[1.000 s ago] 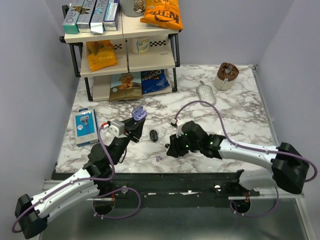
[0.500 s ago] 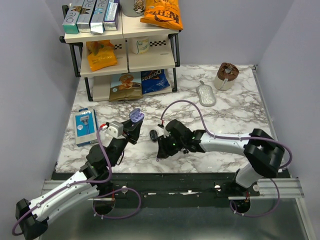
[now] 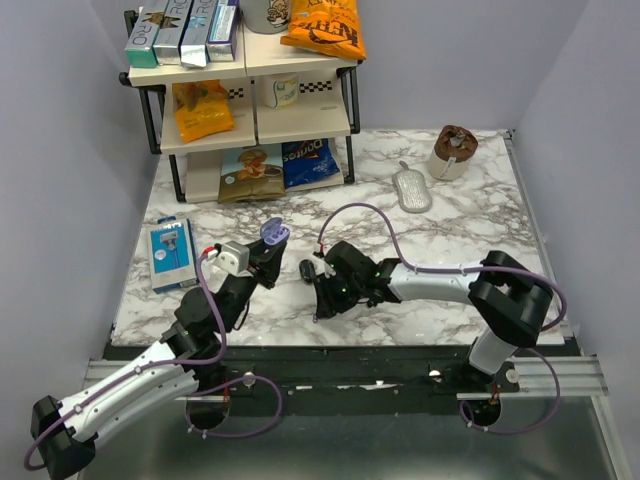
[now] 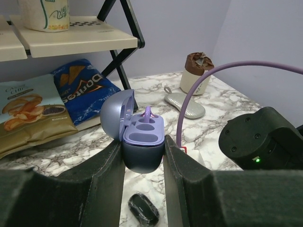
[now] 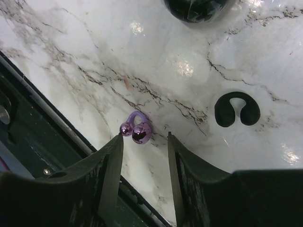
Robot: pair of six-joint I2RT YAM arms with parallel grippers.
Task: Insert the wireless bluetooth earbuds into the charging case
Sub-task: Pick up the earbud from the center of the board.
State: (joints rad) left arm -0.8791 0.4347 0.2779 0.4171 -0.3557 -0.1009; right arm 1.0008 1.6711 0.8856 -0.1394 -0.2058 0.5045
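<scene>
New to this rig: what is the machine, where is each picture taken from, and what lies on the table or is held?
The machine is a left robot arm and a right robot arm, bolted at the near edge of a white marble-patterned table. The top view looks down from above and behind them; the other two come from a camera on each wrist. The left gripper has its jaws shut on an open lavender plastic charging case, held above the table. The right gripper hangs, jaws open, over a tiny glossy purple piece, two beads joined by an arch, probably an earbud. Nearby lie a flat black horseshoe-shaped piece and a glossy black oval object. A black-framed rack of snacks stands at the back.
</scene>
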